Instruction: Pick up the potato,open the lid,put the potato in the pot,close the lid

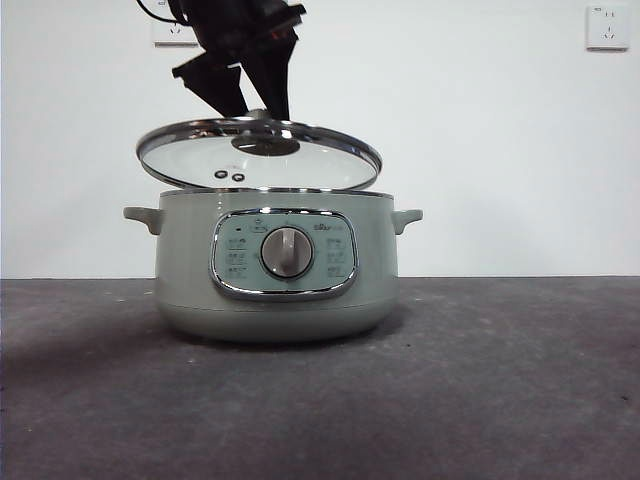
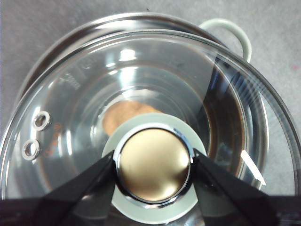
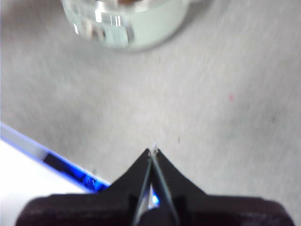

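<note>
The pale sage-green pot (image 1: 275, 262) stands mid-table with its grey dial facing me. My left gripper (image 1: 243, 100) comes down from above and is shut on the lid's knob (image 2: 154, 165), holding the glass lid (image 1: 260, 156) tilted just above the pot's rim. In the left wrist view the jaws clamp both sides of the knob, and through the glass lid (image 2: 84, 108) the brown-tan potato (image 2: 123, 114) lies inside the pot (image 2: 225, 29). My right gripper (image 3: 153, 151) is shut and empty over the bare table, away from the pot (image 3: 136, 26).
The grey table (image 1: 500, 380) stretches around the pot. A white wall with two sockets (image 1: 607, 27) is behind. In the right wrist view a blue-edged white strip (image 3: 42, 160) marks the table's edge beside the gripper.
</note>
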Robot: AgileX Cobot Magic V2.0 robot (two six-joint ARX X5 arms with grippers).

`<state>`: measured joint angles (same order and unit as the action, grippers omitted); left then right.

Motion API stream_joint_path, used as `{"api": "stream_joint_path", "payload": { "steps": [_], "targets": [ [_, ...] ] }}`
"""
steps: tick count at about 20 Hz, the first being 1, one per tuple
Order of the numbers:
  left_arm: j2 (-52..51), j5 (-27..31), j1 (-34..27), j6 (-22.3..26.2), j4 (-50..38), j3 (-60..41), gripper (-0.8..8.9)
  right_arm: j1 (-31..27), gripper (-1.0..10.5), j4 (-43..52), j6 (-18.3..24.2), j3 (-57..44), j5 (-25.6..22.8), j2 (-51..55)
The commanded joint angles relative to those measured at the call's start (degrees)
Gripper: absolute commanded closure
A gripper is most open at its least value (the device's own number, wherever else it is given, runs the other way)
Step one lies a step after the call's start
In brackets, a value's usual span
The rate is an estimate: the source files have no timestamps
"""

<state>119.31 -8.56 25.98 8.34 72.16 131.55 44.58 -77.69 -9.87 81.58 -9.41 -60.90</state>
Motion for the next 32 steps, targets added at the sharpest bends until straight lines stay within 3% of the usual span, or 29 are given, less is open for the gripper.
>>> {"api": "stream_joint_path", "payload": {
  "steps": [1, 18, 32],
  "targets": [
    [0.3, -0.8, 0.5, -0.6, -2.2, 0.1, 8.26, 0.1, 9.6, -1.4, -0.6, -3.7, 0.0, 1.1],
    [6.4, 0.3, 0.7, -0.5, -3.8, 0.1, 8.26, 0.1, 9.6, 1.8, 0.0, -7.4, 1.5, 1.6],
    [6.7, 8.6, 2.2, 0.6, -2.4, 0.1, 8.26, 0.1, 9.6, 3.0, 1.0, -7.4, 1.5, 1.6]
  ]
}}
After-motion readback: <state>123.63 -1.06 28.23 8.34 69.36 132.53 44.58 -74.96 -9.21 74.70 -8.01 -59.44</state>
